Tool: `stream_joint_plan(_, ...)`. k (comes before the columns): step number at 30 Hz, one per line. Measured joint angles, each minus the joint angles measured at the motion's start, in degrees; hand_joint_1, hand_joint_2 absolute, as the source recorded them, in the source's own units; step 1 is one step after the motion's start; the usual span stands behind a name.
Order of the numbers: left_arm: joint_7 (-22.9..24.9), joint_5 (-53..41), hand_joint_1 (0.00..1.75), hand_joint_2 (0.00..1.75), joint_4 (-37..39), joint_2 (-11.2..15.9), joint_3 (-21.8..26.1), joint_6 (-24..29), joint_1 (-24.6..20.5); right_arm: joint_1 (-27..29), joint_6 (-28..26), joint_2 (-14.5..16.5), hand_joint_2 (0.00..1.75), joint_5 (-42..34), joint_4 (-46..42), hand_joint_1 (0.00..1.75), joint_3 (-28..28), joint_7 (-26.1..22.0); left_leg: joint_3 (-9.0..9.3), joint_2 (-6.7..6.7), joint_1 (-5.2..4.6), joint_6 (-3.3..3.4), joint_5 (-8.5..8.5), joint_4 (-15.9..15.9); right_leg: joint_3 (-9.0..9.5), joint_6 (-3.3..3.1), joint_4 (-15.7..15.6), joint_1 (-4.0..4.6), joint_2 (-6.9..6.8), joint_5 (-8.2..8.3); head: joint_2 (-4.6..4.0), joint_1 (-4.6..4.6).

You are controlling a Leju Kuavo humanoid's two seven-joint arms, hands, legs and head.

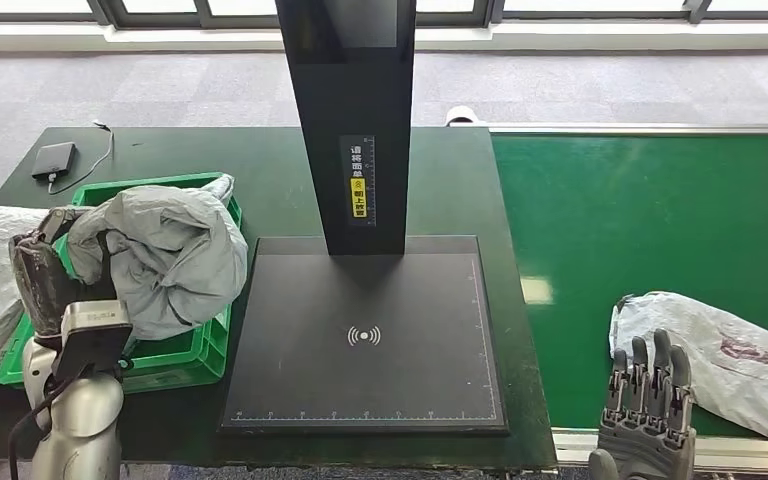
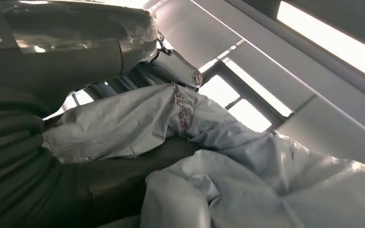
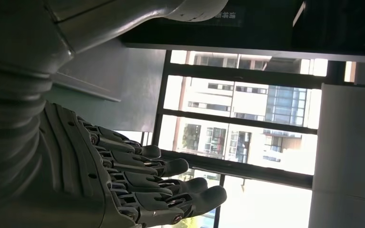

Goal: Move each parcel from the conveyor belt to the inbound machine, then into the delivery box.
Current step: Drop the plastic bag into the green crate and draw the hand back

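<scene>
While the left hand grips a crumpled grey parcel above the green delivery box, the bundle hangs bunched with no clear long axis; its bulk spreads from the hand toward the inbound machine's black base plate and overhangs the box's right edge. From the left wrist view the same parcel shows a strip of red print along a fold, too creased to read, and the hand's dark fingers are pressed into the plastic.

A second parcel, pale grey with a dark reddish mark on its face, lies flat on the green conveyor belt at the near right, its long axis running from the belt's near edge out toward the right frame edge.

On the machine's upright black column there is a vertical label: white Chinese characters above a yellow panel; the characters are too small to read with certainty. A white wireless symbol sits on the plate's centre, with ruler ticks along its edges.

The right hand is raised at the belt's near edge, just beside the second parcel, fingers extended upward, slightly apart, holding nothing. The right wrist view confirms straight, separated fingers.
</scene>
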Motion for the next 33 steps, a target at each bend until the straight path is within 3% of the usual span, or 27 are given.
stream_joint_plan(8, 8.63, -11.78, 1.75, 1.75, 23.19, 6.39, 6.78, 3.31, -22.47, -2.48, 0.54, 0.09, 1.75, -0.87, 1.65, 0.00, 0.00, 0.00, -0.12, -0.04, 0.06, -0.17, 0.28, 0.00, -0.14, -0.14, 0.03, 0.06, 0.00, 0.31, 0.00, 0.01)
stream_joint_plan(13, 11.33, -16.05, 1.75, 1.75, 35.79, 8.61, 8.94, 6.23, -31.62, -3.47, 2.43, 0.35, 1.75, -0.99, 2.45, 0.00, -0.14, 0.01, -0.18, 0.02, 0.07, -0.17, 0.30, 0.01, -0.20, -0.17, 0.04, 0.06, 0.05, 0.37, 0.00, 0.02)
stream_joint_plan(17, 12.21, -17.79, 1.75, 1.75, 42.31, 9.77, 10.97, 8.18, -34.74, -4.51, 3.80, 0.43, 1.75, -0.99, 3.15, 0.00, -0.28, 0.00, -0.21, 0.06, 0.07, -0.17, 0.29, 0.00, -0.25, -0.17, 0.04, 0.06, 0.09, 0.37, 0.00, 0.01)
stream_joint_plan(24, 12.38, -19.38, 1.75, 1.75, 49.47, 11.07, 13.27, 8.34, -35.12, -6.12, 4.09, 0.43, 1.75, -1.23, 4.84, 0.00, -0.31, 0.01, -0.33, 0.01, 0.10, -0.17, 0.30, 0.01, -0.34, -0.17, 0.04, 0.09, 0.07, 0.36, 0.00, 0.02)
stream_joint_plan(28, 11.08, -17.48, 1.75, 1.75, 50.19, 10.97, 13.55, 2.04, -32.74, -6.36, 4.30, 0.49, 1.75, -0.99, 5.38, 0.00, -0.40, 0.00, -0.29, 0.03, 0.03, -0.17, 0.29, 0.01, -0.33, -0.17, 0.04, 0.02, 0.08, 0.36, 0.01, 0.01)
stream_joint_plan(30, 9.60, -15.84, 0.96, 1.75, 49.23, 10.17, 13.55, -0.56, -29.43, -6.35, 4.61, 0.67, 1.75, -0.72, 5.59, 0.00, -0.72, 0.00, -0.31, 0.07, 0.01, -0.16, 0.28, 0.00, -0.38, -0.17, 0.04, 0.01, 0.10, 0.35, -0.01, 0.01)
stream_joint_plan(32, 8.35, -14.04, 0.09, 0.87, 48.07, 9.26, 13.55, -2.28, -26.29, -6.34, 4.80, 0.89, 1.75, -0.40, 5.79, 0.00, -1.09, 0.00, -0.38, 0.12, 0.02, -0.16, 0.28, 0.01, -0.46, -0.17, 0.04, 0.02, 0.13, 0.36, -0.01, 0.02)
stream_joint_plan(33, 7.84, -12.99, 0.00, 0.44, 47.22, 8.85, 13.55, -3.25, -24.94, -6.33, 4.84, 1.01, 1.75, -0.22, 5.90, 0.00, -1.27, 0.00, -0.41, 0.14, 0.01, -0.16, 0.27, 0.01, -0.49, -0.17, 0.04, 0.02, 0.14, 0.36, 0.00, 0.02)
